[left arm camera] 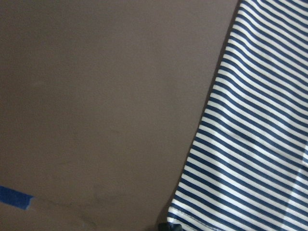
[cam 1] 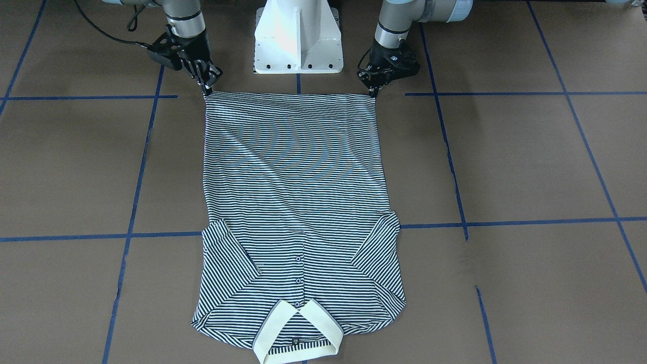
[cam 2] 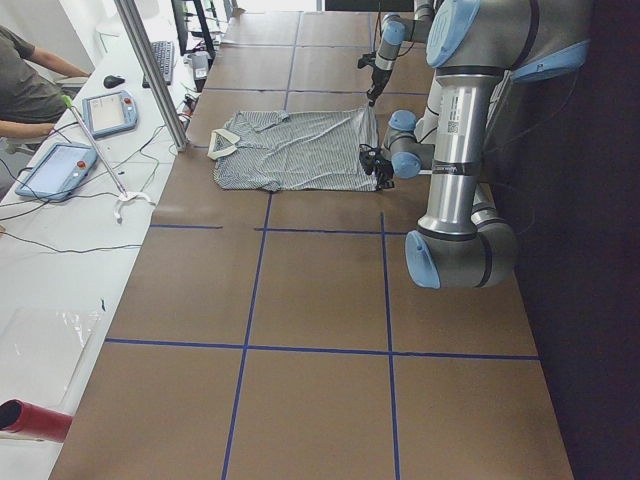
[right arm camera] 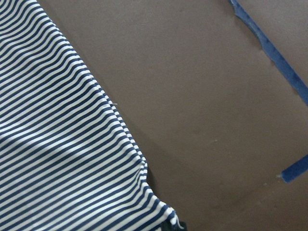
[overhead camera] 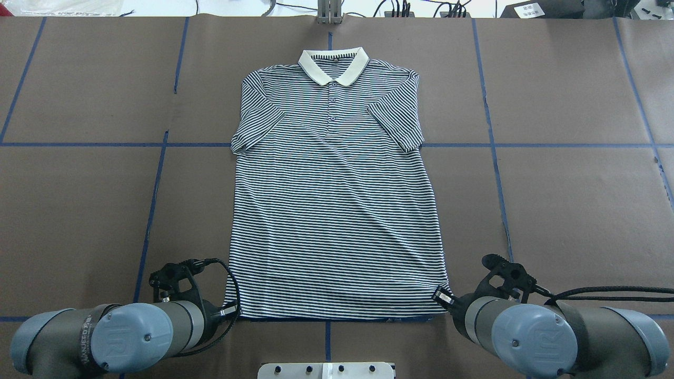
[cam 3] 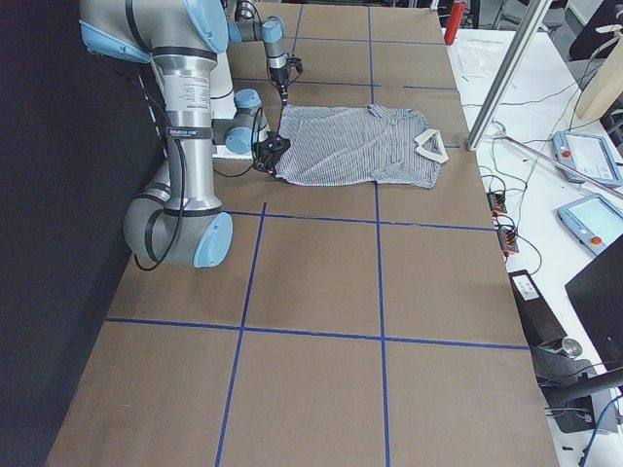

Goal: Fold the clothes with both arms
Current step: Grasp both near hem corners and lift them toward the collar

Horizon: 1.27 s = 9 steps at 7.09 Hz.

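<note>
The striped polo shirt (cam 1: pixel 298 192) lies flat and face up on the brown table, buttons showing. Its cream collar (overhead camera: pixel 333 66) is at the far side and its hem is nearest the robot. My left gripper (cam 1: pixel 373 92) is shut on one hem corner, seen at the lower left of the shirt (overhead camera: pixel 337 210) in the overhead view. My right gripper (cam 1: pixel 207 90) is shut on the other hem corner (overhead camera: pixel 441 295). Each wrist view shows striped cloth (left arm camera: pixel 250 144) (right arm camera: pixel 57 144) running down to a dark fingertip at the bottom edge. Both sleeves lie folded in over the chest.
The white pedestal base (cam 1: pixel 298 45) stands between the arms, just behind the hem. Blue tape lines (cam 1: pixel 136 202) grid the table. A person (cam 2: pixel 20 80) sits past the far edge beside control tablets (cam 2: pixel 110 110), cables and a metal post (cam 2: pixel 150 70).
</note>
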### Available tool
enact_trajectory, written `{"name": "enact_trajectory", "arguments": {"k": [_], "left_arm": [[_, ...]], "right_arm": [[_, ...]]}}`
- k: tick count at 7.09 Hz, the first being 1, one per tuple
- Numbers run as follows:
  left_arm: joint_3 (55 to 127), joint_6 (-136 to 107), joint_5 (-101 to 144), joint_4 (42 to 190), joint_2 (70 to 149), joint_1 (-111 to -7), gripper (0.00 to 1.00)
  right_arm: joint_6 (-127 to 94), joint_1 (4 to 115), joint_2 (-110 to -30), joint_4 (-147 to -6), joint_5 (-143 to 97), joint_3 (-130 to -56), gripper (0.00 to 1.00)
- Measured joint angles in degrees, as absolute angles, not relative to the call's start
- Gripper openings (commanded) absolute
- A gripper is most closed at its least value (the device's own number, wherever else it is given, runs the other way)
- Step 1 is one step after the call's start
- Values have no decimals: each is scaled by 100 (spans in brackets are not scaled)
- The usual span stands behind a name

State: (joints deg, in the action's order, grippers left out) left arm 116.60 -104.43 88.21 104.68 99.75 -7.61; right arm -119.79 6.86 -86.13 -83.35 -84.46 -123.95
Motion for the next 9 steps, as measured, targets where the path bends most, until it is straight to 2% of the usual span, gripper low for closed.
{"name": "enact_trajectory", "arguments": {"k": [2,6,7,9], "left_arm": [[12127,-10606,8822,10446,9857,-777,0],[13500,-11603,8957,9403,9666,-171,0],[13648,-11704,9102,9322,9712,-186,0],[13642,-11445,9210,9261,9944,-844,0]], "right_arm": [[-11989,643,-8666,-8339,-8446,-12513,0],[-12052,217,-8956,-9071,-8647,-13556,0],[-12052,383,-8934,-9158,-8679,-13694,0],[-11959,1008,-8581,-9216,-8718,-13632,0]]}}
